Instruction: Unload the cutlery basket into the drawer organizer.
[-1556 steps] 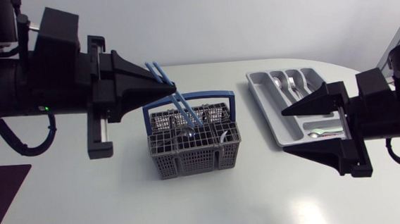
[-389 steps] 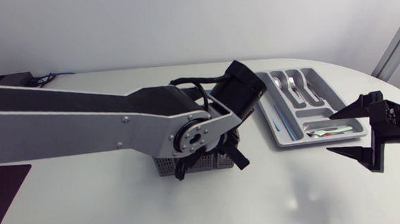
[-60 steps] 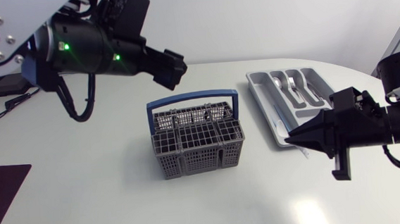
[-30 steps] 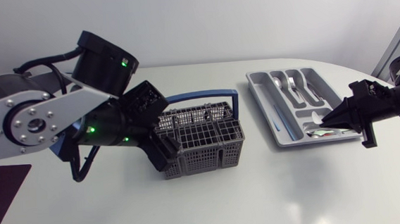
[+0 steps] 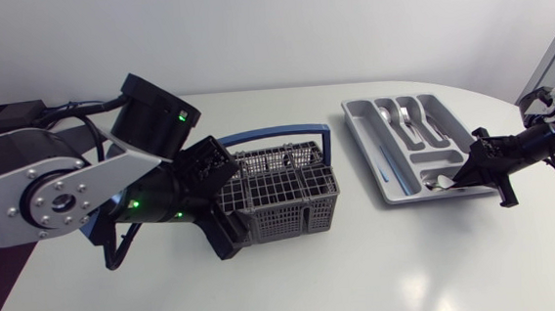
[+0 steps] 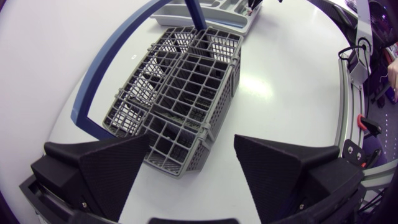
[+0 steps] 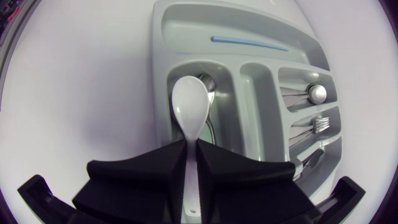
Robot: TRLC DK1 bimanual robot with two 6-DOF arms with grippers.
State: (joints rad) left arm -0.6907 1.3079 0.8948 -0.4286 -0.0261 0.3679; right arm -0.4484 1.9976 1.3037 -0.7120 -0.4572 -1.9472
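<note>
The right gripper (image 7: pixel 191 148) pinches a glossy white spoon (image 7: pixel 190 102) by its handle, bowl over the grey organizer (image 7: pixel 159 74). The left gripper (image 6: pixel 191 142), spread, faces the grey, blue-handled mesh basket (image 6: pixel 186 81) on the counter (image 6: pixel 280 93).

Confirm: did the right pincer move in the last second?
Yes. The right pincer slid rightward along the near edge of the organizer, from its near-left corner to its near-right end, shut on a white spoon.

A blue-handled grey mesh cutlery basket (image 5: pixel 278 197) is standing upright, well apart from the pale grey plastic drawer organizer (image 5: pixel 362 138), over which a white plastic spoon (image 7: pixel 189 106) is being held.
</note>
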